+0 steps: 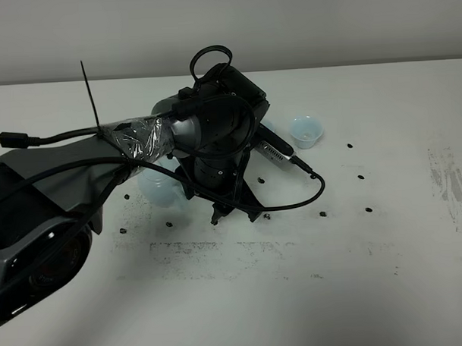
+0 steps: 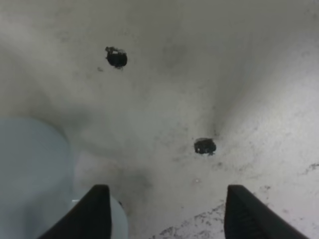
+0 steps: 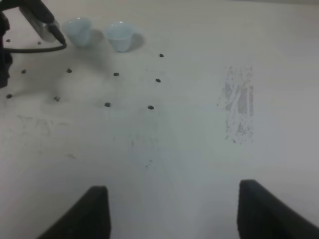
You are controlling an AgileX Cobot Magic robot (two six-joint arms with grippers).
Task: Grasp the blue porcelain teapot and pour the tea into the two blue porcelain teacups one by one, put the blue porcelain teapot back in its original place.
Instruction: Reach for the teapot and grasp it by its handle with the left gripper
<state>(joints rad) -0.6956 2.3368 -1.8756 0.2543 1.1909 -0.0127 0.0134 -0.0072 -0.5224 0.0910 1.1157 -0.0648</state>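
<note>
The blue porcelain teapot (image 1: 160, 189) stands on the white table, mostly hidden under my left arm. In the left wrist view the teapot (image 2: 30, 169) fills the corner beside one finger (image 2: 94, 211). My left gripper (image 1: 234, 214) (image 2: 164, 214) hangs low over the table just right of the pot, open, with only bare table between its fingers. One teacup (image 1: 305, 131) shows at the back right of the arm. The right wrist view shows both teacups (image 3: 79, 31) (image 3: 119, 36) side by side, far ahead of my open right gripper (image 3: 174, 214).
Small dark holes (image 1: 367, 210) dot the white table (image 1: 386, 274). A scuffed grey patch (image 1: 452, 188) marks its right side. The left arm's black cables (image 1: 293, 205) loop over the middle of the table, and its camera plug (image 3: 45, 22) hangs near the cups.
</note>
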